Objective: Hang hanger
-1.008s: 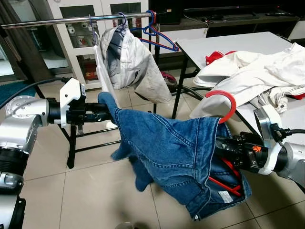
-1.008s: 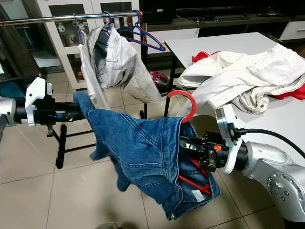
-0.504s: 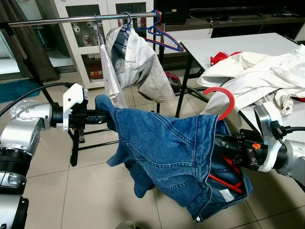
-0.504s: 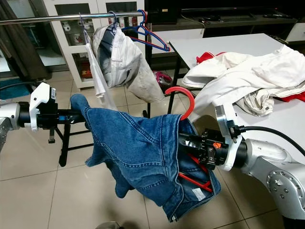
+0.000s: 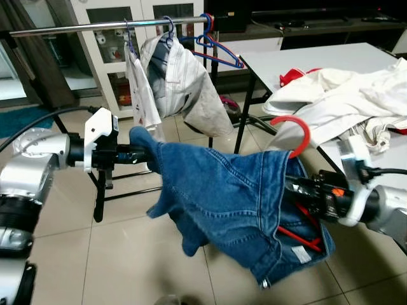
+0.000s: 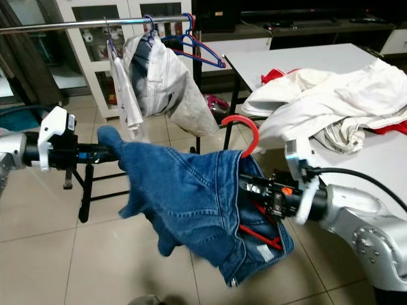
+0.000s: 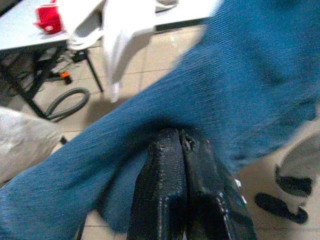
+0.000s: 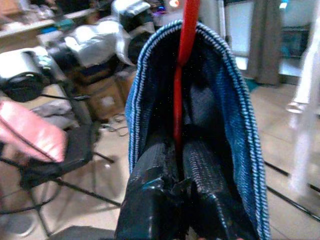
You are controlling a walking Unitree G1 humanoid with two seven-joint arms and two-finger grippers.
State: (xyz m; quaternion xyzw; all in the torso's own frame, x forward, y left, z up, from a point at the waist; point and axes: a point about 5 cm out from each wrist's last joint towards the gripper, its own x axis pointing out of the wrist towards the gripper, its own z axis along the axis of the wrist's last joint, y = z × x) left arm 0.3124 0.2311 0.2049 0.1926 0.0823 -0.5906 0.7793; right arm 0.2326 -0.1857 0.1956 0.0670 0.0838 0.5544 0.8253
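A blue denim garment point(image 5: 235, 203) hangs on a red hanger point(image 5: 294, 130) whose hook rises above the collar. Between the two arms the garment is held up in front of me. My right gripper point(image 5: 294, 190) is shut on the red hanger's wire point(image 8: 178, 105) inside the denim. At the other end, my left gripper point(image 5: 143, 152) is shut on the denim point(image 7: 240, 85), its fingers point(image 7: 165, 165) pressed together. The metal rail point(image 5: 108, 27) of the clothes rack runs across the back left, above and beyond the left gripper.
On the rail hang a pale garment point(image 5: 181, 79), a white cloth point(image 5: 141, 98) and blue hangers point(image 5: 213, 47). A white table point(image 5: 305, 57) at the right carries a heap of white and red clothes point(image 5: 356, 95). Tiled floor point(image 5: 82, 254) lies below; a cabinet point(image 5: 114, 57) stands behind.
The denim and both grippers sit at about the same place. The red hook has tipped slightly left, and the white cloth on the rail has swung.
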